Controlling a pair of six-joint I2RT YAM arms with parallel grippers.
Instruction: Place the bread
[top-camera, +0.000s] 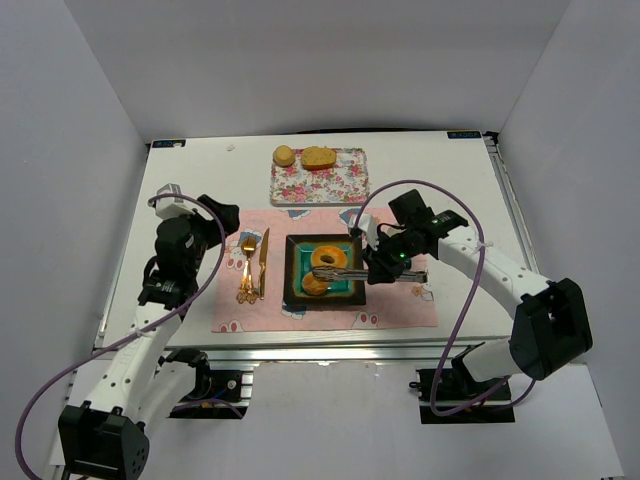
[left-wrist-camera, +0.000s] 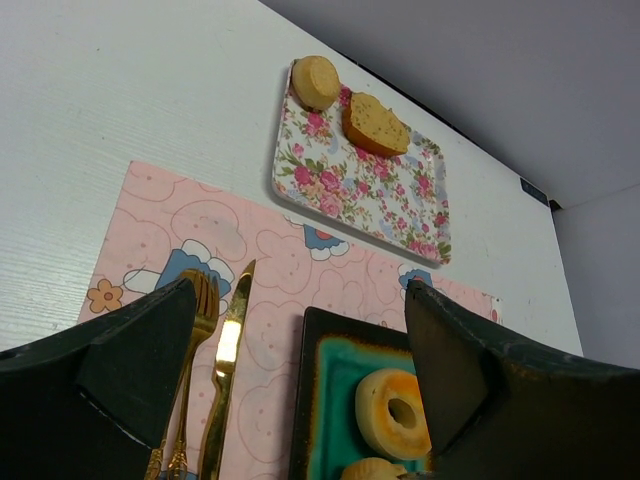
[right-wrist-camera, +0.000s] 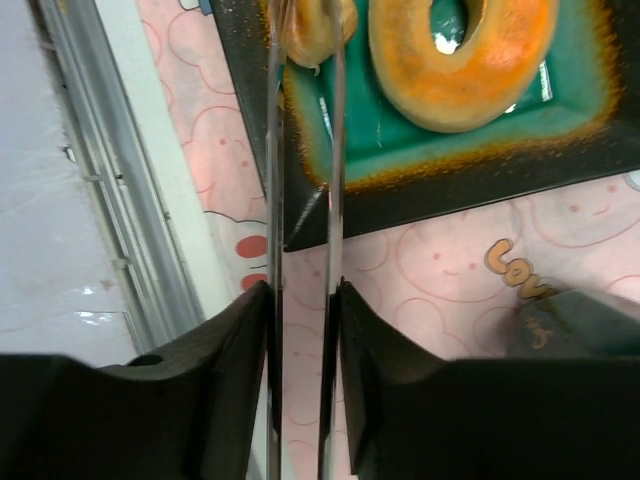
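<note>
The right pincer (top-camera: 375, 270) in the top view reaches left over the near right part of the pink placemat (top-camera: 400, 310) and grips a pair of metal tongs (top-camera: 345, 273). The tongs point left across a dark square plate (top-camera: 292, 270) with a teal middle. On that plate a ring-shaped bread (top-camera: 328, 258) lies on the far side and a small bread piece (top-camera: 318, 285) on the near side, at the tongs' tips. The left pincer (top-camera: 222, 215) hangs open above the mat's far left corner, holding nothing. A gold fork (top-camera: 245, 270) and knife (top-camera: 263, 262) lie left of the plate. Farther back on the worktop (top-camera: 200, 170) a floral tray (top-camera: 320, 185) carries a round roll (top-camera: 284, 155) and a bread slice (top-camera: 319, 157) along its far edge.

In the left wrist view the left pincer (left-wrist-camera: 300, 350) has its dark fingers (left-wrist-camera: 130, 370) spread wide with nothing between them. Beyond them lie the fork (left-wrist-camera: 195, 340), the knife (left-wrist-camera: 228, 370), the plate (left-wrist-camera: 305, 400) with the ring-shaped bread (left-wrist-camera: 395, 412), and the tray (left-wrist-camera: 340, 190) with both its pieces.

In the right wrist view the right pincer (right-wrist-camera: 305, 300) clamps the two blades of the tongs (right-wrist-camera: 275, 200), which run with a narrow gap between them. The small bread piece (right-wrist-camera: 315, 30) sits between their tips on the plate (right-wrist-camera: 420, 200), just beside the ring-shaped bread (right-wrist-camera: 470, 90). Whether the tips squeeze it I cannot tell.
</note>
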